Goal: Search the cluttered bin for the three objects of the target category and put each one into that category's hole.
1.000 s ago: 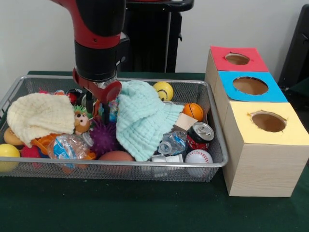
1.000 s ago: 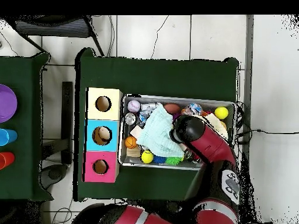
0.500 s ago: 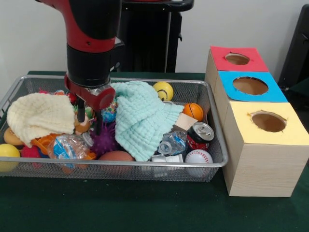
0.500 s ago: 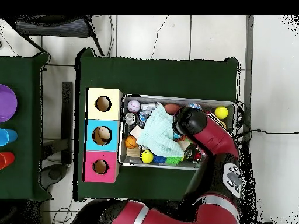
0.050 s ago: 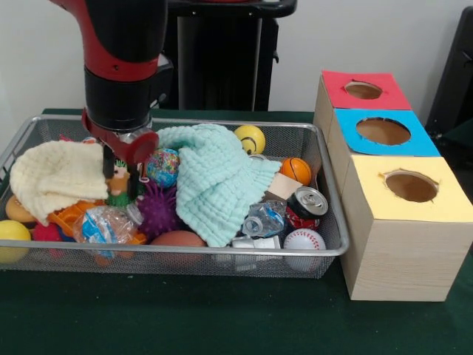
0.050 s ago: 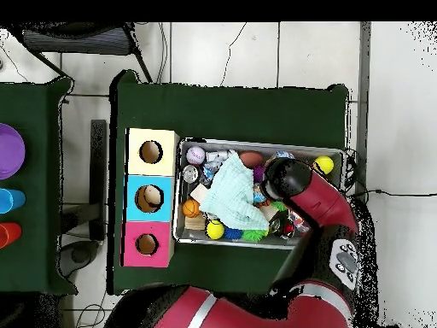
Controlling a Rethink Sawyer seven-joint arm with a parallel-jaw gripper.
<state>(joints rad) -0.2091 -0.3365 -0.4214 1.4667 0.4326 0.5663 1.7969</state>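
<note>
A wire bin (image 5: 222, 251) holds mixed clutter. My gripper (image 5: 123, 173) is down inside its left half, between the cream cloth (image 5: 55, 177) and the mint cloth (image 5: 214, 181). It is open, with one finger on each side of a small orange-faced, green-haired toy (image 5: 120, 186). A globe-patterned ball (image 5: 162, 166) and a purple spiky ball (image 5: 159, 211) sit just right of it. Three wooden boxes with holes stand beside the bin: red (image 5: 363, 90), blue (image 5: 383, 131) and yellow (image 5: 410, 186). In the overhead view the arm (image 6: 294, 184) hides the gripper.
Also in the bin are a yellow smiley ball (image 5: 250, 138), a mini basketball (image 5: 295, 170), a soda can (image 5: 305, 207), a baseball (image 5: 303, 240), a crushed plastic bottle (image 5: 264, 220), a brown ball (image 5: 177, 239) and a plain yellow ball (image 5: 11, 237). Cloths cover whatever lies beneath them.
The gripper has moved left in the front view, from the mint cloth's edge to around the small toy. The globe ball now shows fully.
</note>
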